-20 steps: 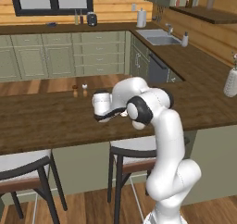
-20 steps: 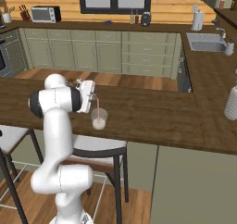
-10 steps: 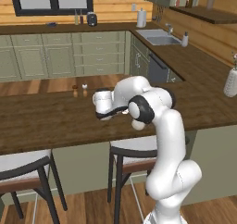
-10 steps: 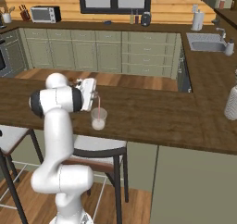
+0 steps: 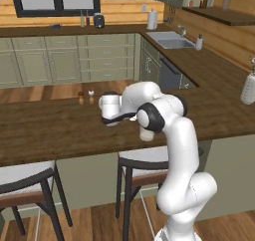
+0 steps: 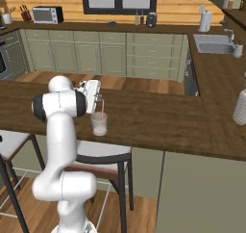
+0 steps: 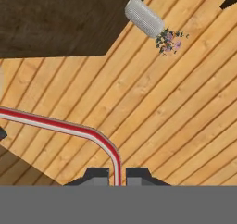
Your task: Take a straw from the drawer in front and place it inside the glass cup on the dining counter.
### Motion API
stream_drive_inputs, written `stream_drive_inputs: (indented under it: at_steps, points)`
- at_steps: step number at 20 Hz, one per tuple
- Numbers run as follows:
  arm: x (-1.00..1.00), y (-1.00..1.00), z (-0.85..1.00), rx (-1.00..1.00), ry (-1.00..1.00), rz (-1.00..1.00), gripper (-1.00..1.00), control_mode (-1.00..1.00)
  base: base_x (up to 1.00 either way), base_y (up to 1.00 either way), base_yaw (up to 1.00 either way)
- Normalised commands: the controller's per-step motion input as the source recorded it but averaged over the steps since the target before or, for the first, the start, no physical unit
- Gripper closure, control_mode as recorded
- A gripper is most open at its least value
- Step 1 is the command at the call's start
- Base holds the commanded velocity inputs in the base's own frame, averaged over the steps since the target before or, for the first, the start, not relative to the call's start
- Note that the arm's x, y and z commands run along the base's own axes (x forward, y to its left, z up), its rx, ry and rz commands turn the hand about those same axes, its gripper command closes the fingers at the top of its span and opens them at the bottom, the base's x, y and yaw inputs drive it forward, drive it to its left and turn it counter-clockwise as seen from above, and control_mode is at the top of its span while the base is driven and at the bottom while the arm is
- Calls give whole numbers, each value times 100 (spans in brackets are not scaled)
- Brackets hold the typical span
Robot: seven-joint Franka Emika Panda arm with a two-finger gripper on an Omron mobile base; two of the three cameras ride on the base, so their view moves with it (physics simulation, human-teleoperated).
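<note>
From the left, my arm bends over the dark bench [image 5: 45, 130], my hand hiding the tool.

From the right, my tool [image 6: 100, 103] sits just above the cup [image 6: 99, 124] on the bench's near edge; the straw [image 6: 102, 112] runs from it down into the cup.

In the hand view, my fingertips [image 7: 96, 177] are closed on the straw [image 7: 115, 165], which rises and bends left.
</note>
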Motion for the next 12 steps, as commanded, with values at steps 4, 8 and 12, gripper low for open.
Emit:
stream_drive_inputs:
  at_steps: [4, 8, 12]
  points:
    - [3, 1, -11, 1, -8, 0, 100, -100, 0, 0, 0]
    - [8, 8, -22, 2, -3, 0, 100, -100, 0, 0, 0]
    - [2, 11, -22, 2, -1, 0, -100, -100, 0, 0, 0]
